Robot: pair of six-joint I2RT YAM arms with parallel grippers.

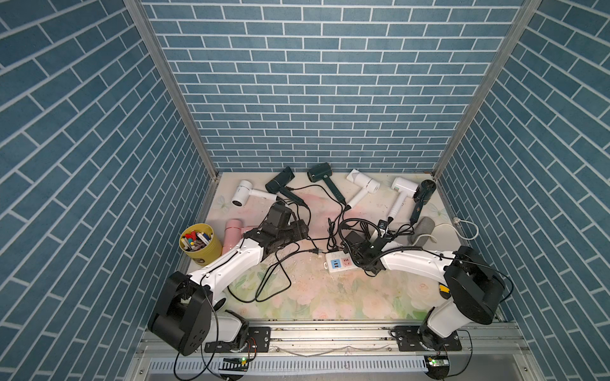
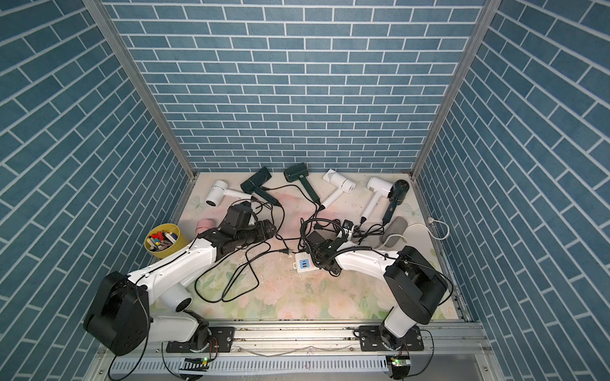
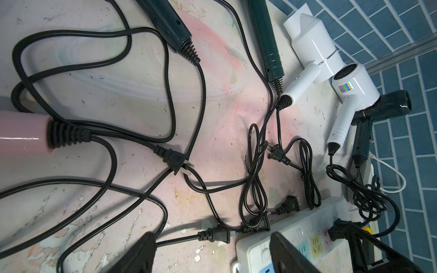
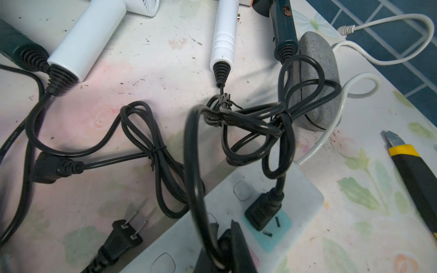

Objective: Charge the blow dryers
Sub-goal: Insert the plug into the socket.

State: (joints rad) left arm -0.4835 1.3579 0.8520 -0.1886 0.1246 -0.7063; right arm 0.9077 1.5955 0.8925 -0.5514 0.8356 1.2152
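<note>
Closed on the plug end of a black cord [image 4: 190, 153], the right gripper [image 4: 223, 232] hangs over the power strip [image 1: 340, 264], apparently lining up a socket beside a seated plug [image 4: 262, 210]. The left gripper [image 3: 211, 236] hangs open above loose cords [image 3: 203, 94] just left of the strip. Beyond the strip, the blow dryers [image 1: 363, 184] line a blue brick-patterned wall [image 1: 313, 99] on a scuffed floral tabletop [image 1: 330, 297].

Laboratory robot test booth: blue brick-print panels [image 1: 297, 82] on aluminium posts [image 1: 174, 89], floral-covered table [image 1: 330, 297], arm bases [image 1: 237, 341] bolted to near rail [image 1: 330, 334].
</note>
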